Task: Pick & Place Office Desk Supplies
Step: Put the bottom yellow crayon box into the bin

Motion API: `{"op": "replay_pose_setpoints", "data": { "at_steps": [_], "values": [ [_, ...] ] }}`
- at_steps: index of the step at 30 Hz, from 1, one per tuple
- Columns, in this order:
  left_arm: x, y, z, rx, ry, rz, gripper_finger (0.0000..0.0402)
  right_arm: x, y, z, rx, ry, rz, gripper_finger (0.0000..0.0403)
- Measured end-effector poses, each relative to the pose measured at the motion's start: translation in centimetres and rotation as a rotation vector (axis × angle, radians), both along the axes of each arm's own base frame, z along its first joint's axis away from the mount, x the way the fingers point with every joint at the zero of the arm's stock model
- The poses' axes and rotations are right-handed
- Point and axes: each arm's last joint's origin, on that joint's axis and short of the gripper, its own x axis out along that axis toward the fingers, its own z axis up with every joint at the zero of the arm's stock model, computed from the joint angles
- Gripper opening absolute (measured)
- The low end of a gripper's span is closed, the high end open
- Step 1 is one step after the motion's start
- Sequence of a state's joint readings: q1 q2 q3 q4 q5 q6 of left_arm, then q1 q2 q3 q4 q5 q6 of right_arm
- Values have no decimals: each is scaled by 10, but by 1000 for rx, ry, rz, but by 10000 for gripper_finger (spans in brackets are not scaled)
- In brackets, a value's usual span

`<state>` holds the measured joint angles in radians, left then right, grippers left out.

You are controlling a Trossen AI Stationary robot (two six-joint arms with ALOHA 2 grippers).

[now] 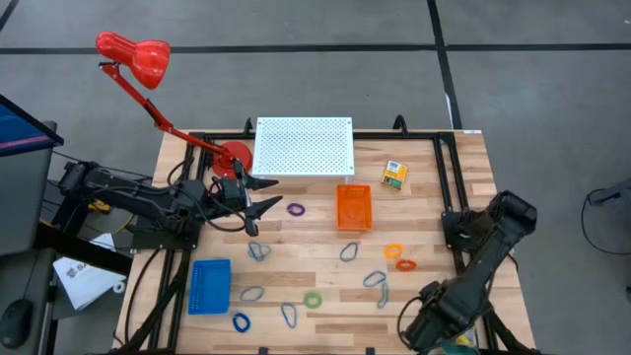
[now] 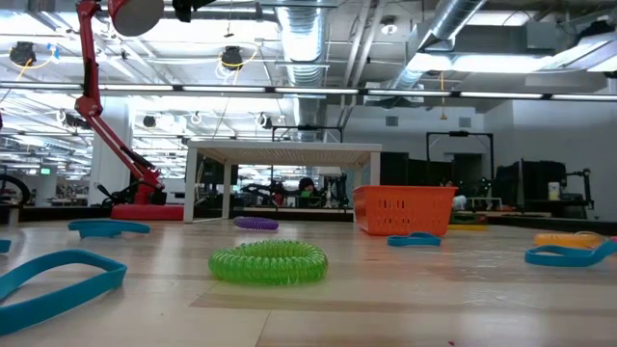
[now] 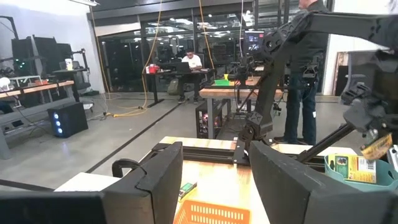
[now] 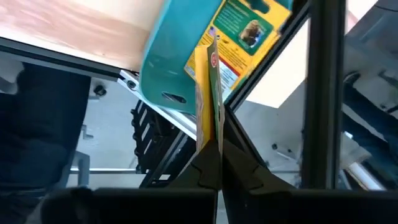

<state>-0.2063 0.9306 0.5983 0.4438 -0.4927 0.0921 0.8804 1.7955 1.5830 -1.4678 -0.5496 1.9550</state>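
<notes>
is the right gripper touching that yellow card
Touching. The right wrist view shows the right gripper with its jaws shut on the lower edge of the yellow card, no gap between them, in front of the teal tray.

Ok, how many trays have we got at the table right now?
3. The orange tray sits mid-table, the blue tray on the table's left side, and the teal tray at the right edge, mostly hidden from above.

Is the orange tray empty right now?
Empty: from above, the orange tray shows only its bare floor, with rings and rubber bands lying on the table around it.
</notes>
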Motion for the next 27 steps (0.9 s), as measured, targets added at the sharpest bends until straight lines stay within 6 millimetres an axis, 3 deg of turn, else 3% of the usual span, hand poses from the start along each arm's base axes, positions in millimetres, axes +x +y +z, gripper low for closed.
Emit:
{"op": "replay_pose_setpoints", "data": {
  "at_steps": [10, 15, 21, 27],
  "values": [
    [0, -1, 0, -3, -1, -6, 182, 15, 7, -36, 26, 121, 134, 0],
    [0, -1, 0, -3, -1, -8, 182, 21, 4, -46, 39, 69, 144, 0],
    [-1, -4, 0, -3, -2, -20, 182, 15, -2, -70, 74, 94, 181, 0],
    [-1, -4, 0, -3, -2, -20, 182, 12, -5, -73, 90, 98, 247, 4]
  ]
}}
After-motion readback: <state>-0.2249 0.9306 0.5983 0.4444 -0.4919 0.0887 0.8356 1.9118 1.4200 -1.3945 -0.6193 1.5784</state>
